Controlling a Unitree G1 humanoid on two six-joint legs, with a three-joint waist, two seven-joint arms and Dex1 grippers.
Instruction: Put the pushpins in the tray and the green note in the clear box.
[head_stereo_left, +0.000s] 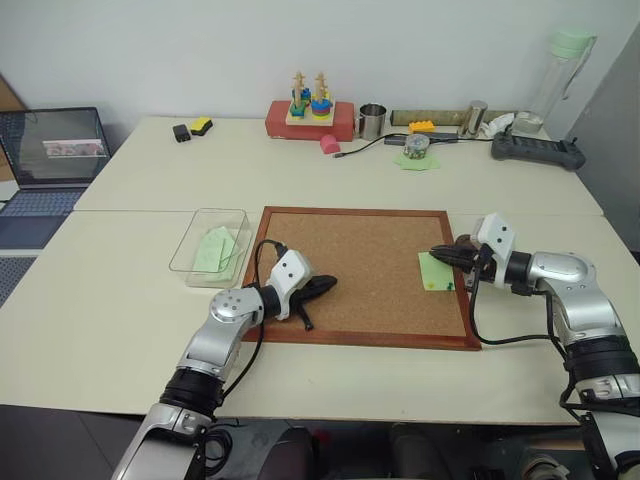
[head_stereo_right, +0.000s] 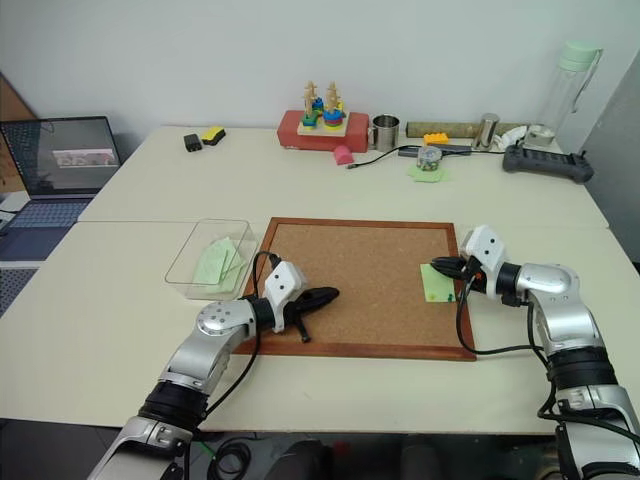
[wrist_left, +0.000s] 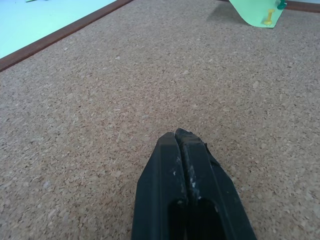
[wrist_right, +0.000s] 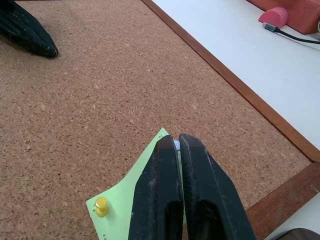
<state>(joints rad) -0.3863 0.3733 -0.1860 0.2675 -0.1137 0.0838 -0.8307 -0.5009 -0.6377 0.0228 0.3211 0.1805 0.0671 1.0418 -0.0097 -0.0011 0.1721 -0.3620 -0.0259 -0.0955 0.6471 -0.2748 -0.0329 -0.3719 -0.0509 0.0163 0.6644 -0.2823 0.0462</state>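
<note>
Both claws pinched narrow: left gripper (head_stereo_left: 325, 286) empty on corkboard (head_stereo_left: 360, 260); right gripper (wrist_right: 176, 141) nips pale pushpin (wrist_right: 176, 145) at green note (head_stereo_left: 435, 271).

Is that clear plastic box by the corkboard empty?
No. The clear box already holds pale green paper sheets lying flat on its bottom.

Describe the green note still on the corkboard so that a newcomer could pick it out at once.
Find the wood-framed corkboard mid-table. Near its right edge lies the green note, under the right end effector. Unlike the green sheets in the clear box, it lies on cork with a yellow pushpin in it.
</note>
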